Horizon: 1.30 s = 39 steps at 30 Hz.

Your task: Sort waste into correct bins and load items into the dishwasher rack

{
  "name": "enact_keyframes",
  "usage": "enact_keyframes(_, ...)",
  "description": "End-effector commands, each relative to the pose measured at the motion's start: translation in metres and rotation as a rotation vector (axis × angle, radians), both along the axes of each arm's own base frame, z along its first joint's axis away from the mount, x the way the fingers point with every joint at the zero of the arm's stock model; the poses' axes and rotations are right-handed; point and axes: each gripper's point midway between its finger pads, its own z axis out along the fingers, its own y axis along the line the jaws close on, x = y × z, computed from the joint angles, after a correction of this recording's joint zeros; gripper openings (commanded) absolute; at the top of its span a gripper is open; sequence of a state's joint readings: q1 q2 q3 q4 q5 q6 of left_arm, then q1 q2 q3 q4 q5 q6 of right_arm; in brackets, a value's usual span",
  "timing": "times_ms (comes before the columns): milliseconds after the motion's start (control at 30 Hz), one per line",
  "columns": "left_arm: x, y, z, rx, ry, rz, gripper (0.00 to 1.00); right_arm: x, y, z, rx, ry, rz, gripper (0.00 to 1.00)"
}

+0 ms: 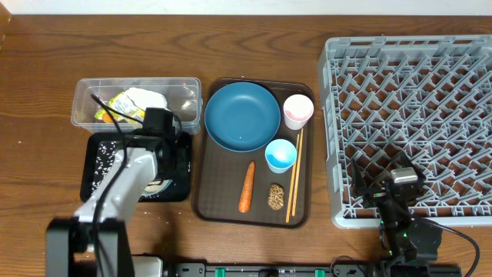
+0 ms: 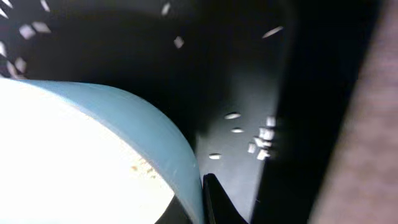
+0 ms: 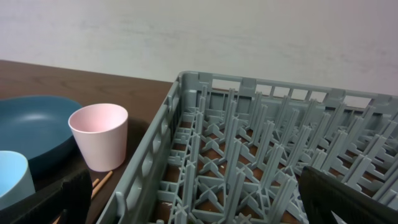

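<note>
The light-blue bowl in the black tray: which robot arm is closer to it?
Left. The left arm is over the black tray, jaws closed on the light-blue bowl. The right arm sits across the table, jaws open, at the near edge of the grey rack.

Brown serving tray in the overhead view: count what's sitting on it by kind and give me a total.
Plate: 1
Cups: 2, the pink cup and the light-blue cup
Pair of chopsticks: 1
Carrot: 1
Seedy lump: 1
Total on the tray: 6
</note>
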<state>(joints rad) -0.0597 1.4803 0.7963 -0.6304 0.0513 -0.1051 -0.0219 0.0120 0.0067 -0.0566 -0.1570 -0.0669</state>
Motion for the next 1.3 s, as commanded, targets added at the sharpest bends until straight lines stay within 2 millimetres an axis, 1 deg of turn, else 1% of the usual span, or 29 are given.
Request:
enact_keyframes(0, 0.006, -0.009, 0.022, -0.059, -0.076, -0.049, 0.06, 0.0, 0.002, -0.001, -0.013, 0.0, 0.009, 0.99)
enact_keyframes(67, 0.005, -0.014, 0.033, -0.106, -0.104, -0.049, 0.06, 0.0, 0.002, -0.001, -0.013, 0.0, 0.009, 0.99)
enact_keyframes(133, 0.004, -0.015, 0.042, -0.136, -0.129, -0.041, 0.06, 0.0, 0.002, -0.001, -0.013, 0.0, 0.009, 0.99)
enact_keyframes(300, 0.002, -0.01, 0.056, -0.208, -0.167, -0.007, 0.06, 0.0, 0.002, -0.001, -0.013, 0.0, 0.009, 0.99)
enact_keyframes(433, 0.001, -0.008, 0.063, -0.332, -0.183, 0.024, 0.06, 0.0, 0.002, -0.001, -0.012, 0.001, 0.009, 0.99)
enact_keyframes(533, 0.006, -0.004, 0.075, -0.463, -0.232, 0.056, 0.06, 0.0, 0.002, -0.001, -0.012, 0.001, 0.01, 0.99)
enact_keyframes(667, 0.01, 0.013, 0.094, -0.622, -0.326, 0.122, 0.06, 0.0, 0.002, -0.001, -0.013, 0.0, 0.009, 0.99)
enact_keyframes(800, 0.013, 0.031, 0.118, -0.756, -0.453, 0.155, 0.06, 0.0, 0.002, -0.001, -0.012, 0.001, 0.009, 0.99)
enact_keyframes(933, 0.012, 0.048, 0.135, -0.826, -0.57, 0.167, 0.06, 0.0, 0.002, -0.001, -0.012, 0.001, 0.009, 0.99)
enact_keyframes(1133, 0.008, 0.067, 0.146, -0.885, -0.692, 0.185, 0.06, 0.0, 0.002, -0.001, -0.013, 0.0, 0.009, 0.99)
enact_keyframes(1267, 0.004, 0.079, 0.137, -0.891, -0.731, 0.22, 0.06, 0.0, 0.002, -0.001, -0.013, 0.0, 0.01, 0.99)
